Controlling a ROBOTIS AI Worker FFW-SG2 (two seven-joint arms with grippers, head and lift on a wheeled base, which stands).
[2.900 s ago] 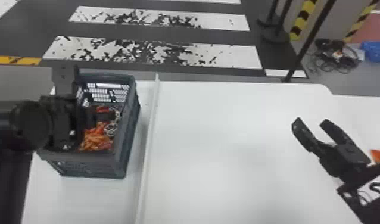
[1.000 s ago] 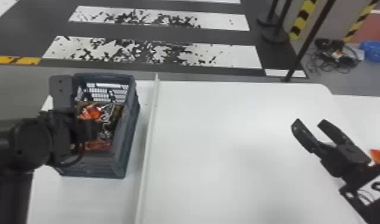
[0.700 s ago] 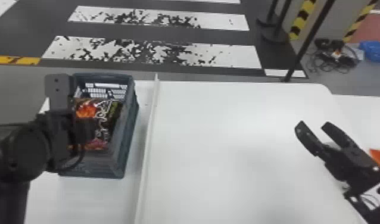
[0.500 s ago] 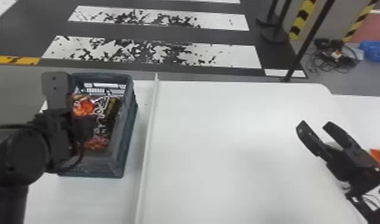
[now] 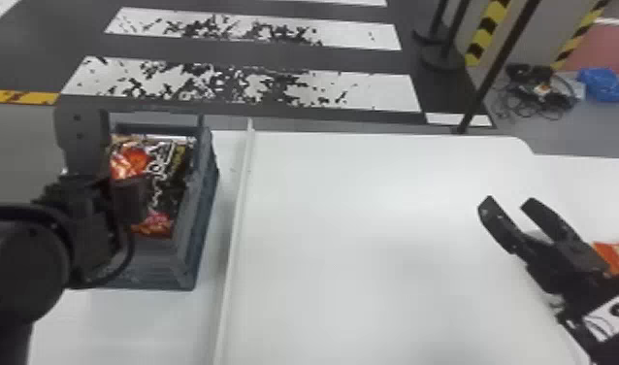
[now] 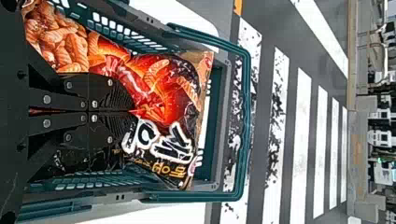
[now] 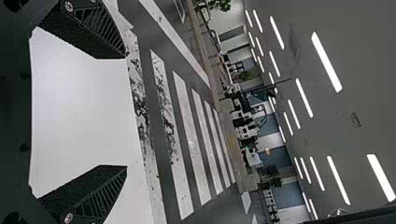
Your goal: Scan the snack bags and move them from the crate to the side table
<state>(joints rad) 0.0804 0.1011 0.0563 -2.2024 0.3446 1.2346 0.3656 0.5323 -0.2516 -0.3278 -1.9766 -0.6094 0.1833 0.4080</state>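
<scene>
inside the crate (image 5: pixel 143 277), your left hand (image 6: pixel 132 112) has its fingers drawn together on a snack bag (image 6: pixel 161 95), pinching a fold of its printed face, and the bag is within the crate's walls. you look to be at the pick-up step, with its scan and transfer still to do. across the white worktop (image 5: pixel 371 252), your right hand (image 5: pixel 509 200) stands wide and empty. past it, an orange packet (image 5: pixel 614 258) may be one already delivered; you can't tell how many remain in the crate.
</scene>
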